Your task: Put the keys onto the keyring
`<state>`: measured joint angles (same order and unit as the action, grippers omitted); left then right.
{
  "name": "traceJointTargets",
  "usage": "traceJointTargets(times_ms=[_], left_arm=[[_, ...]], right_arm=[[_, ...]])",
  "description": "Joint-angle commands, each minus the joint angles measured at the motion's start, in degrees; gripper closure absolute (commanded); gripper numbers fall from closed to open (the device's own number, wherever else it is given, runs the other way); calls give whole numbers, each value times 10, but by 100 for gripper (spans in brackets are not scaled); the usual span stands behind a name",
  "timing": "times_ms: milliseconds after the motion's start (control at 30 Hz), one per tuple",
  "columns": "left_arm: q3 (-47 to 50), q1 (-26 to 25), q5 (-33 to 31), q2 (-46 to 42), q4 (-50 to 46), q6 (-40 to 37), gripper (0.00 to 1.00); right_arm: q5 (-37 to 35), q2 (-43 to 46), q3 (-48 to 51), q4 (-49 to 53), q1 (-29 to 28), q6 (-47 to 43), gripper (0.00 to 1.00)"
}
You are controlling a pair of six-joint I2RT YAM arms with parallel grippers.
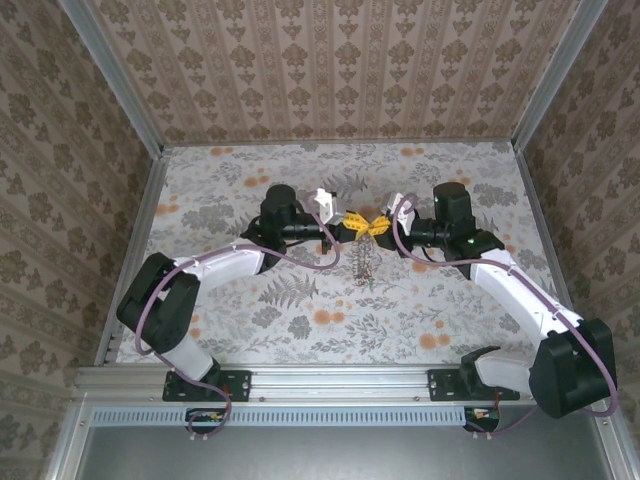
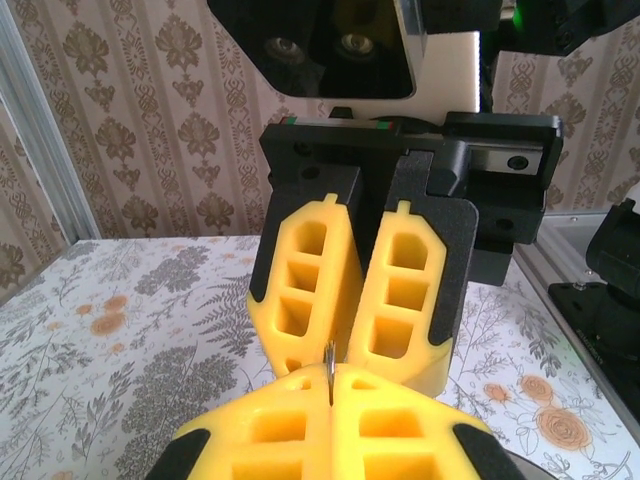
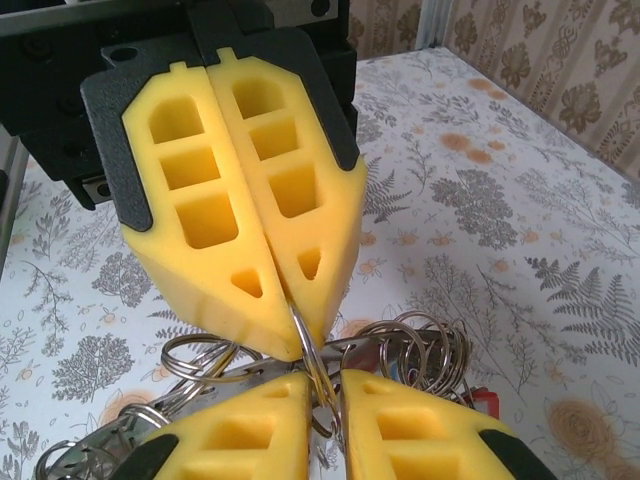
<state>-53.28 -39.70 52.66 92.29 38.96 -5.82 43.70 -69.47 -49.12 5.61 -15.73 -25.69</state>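
Your left gripper and right gripper meet tip to tip over the middle of the counter. The left jaws look pinched together on the keyring and the right jaws are still part open around it, the thin wire running between them. The keys dangle in a bunch right underneath; can't tell if they're touching the counter.

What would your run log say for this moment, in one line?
left gripper: shut on keyring | right gripper: part open around keyring | keys: bunched beneath both
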Motion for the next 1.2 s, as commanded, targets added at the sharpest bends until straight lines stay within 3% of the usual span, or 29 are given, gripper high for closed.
traceJointTargets(times_ms=[0,333,533,1167], left_arm=[[-9,-5,5,-19,-33,-38,100],[-11,-6,-13,-24,-58,-58,100],[-14,-7,-9,-25,-58,-59,100],[-20,-10,-12,-23,-57,-56,100]], right_arm=[[-22,23,-4,7,2,-9,80],[-75,38,-9,76,2,-47,72],[-40,49,32,35,1,-2,68],[-46,-28,48,-64,-18,59,66]])
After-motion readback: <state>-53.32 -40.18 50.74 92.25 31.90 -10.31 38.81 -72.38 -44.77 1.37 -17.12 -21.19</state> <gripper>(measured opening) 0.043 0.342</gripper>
